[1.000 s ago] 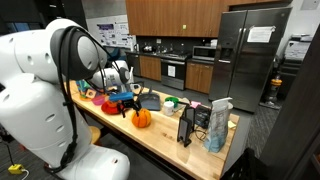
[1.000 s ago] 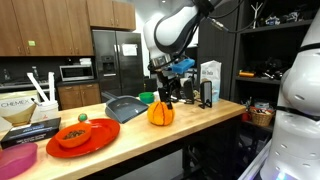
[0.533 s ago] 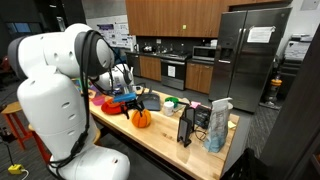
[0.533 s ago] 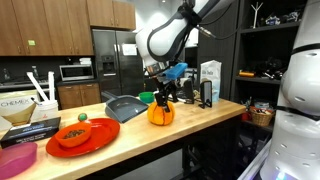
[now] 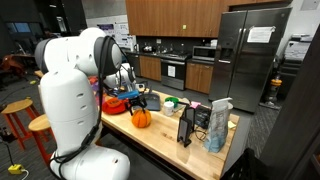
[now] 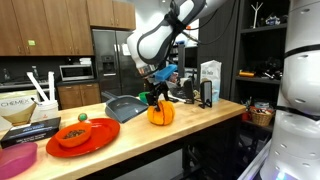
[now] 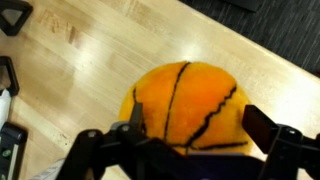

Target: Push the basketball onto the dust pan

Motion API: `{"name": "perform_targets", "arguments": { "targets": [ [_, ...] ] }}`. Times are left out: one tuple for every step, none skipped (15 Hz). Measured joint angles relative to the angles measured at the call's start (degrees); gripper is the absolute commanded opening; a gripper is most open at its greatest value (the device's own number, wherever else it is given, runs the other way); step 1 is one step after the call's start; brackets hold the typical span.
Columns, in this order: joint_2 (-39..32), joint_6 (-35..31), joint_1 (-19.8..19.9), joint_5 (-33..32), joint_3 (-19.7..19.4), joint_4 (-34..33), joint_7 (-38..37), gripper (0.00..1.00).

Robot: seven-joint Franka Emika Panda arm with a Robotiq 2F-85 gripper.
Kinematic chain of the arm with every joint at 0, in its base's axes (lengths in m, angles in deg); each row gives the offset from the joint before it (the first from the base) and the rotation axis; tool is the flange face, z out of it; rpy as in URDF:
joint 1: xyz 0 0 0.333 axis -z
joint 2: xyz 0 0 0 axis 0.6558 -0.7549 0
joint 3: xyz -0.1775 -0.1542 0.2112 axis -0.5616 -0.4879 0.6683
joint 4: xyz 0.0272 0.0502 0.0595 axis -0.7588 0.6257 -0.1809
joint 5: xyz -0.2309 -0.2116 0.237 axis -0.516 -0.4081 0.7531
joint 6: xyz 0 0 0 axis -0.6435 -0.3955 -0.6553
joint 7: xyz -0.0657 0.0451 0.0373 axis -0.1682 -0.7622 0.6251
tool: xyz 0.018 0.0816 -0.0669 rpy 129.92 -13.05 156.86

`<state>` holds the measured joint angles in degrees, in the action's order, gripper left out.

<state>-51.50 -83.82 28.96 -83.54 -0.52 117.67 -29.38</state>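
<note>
On the counter (image 7: 60,60), the basketball (image 7: 185,100) sits inside the spread pincer (image 7: 188,140).

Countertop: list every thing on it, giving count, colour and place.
basketball: one, orange, mid wooden counter
plate: one, red, toward the near end in an exterior view
bowl: one, orange, on the plate
dust pan: one, grey-blue, beyond the ball
green item: one, by that dust pan
carton: one, white, far end
container: one, pink, picture's lower corner
arm: one, white, above the ball
fingers: two, black, spread either side of the ball
</note>
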Motion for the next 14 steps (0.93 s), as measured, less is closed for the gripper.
{"name": "perform_targets", "arguments": {
  "targets": [
    [-0.46,-0.98,-0.06,0.17,0.0,-1.2,-0.44,1.0],
    [-0.88,-2.05,-0.17,0.18,0.0,-2.41,-0.92,1.0],
    [-1.17,-2.91,-0.28,0.18,0.0,-3.49,-1.24,1.0],
    [-1.43,-3.45,-0.42,0.18,0.0,-4.49,-1.48,1.0],
    [-1.65,-3.49,-0.56,0.18,0.01,-5.35,-1.6,1.0],
    [-1.74,-3.11,-0.72,0.18,0.02,-5.97,-1.61,1.0],
    [-1.78,-2.85,-0.83,0.18,0.02,-6.31,-1.61,1.0],
    [-1.79,-2.72,-0.9,0.18,0.03,-6.45,-1.61,1.0],
    [-1.79,-2.68,-0.91,0.18,0.05,-6.46,-1.61,1.0],
    [-1.8,-2.65,-0.91,0.18,0.05,-6.46,-1.61,1.0],
    [-1.81,-2.67,-0.91,0.17,0.05,-6.43,-1.61,1.0],
    [-1.81,-2.48,-0.91,0.17,0.04,-6.4,-1.61,1.0],
    [-1.73,-1.81,-0.91,0.17,0.04,-6.38,-1.61,1.0],
    [-1.59,-0.84,-0.91,0.18,0.04,-6.37,-1.6,1.0]
  ]
}}
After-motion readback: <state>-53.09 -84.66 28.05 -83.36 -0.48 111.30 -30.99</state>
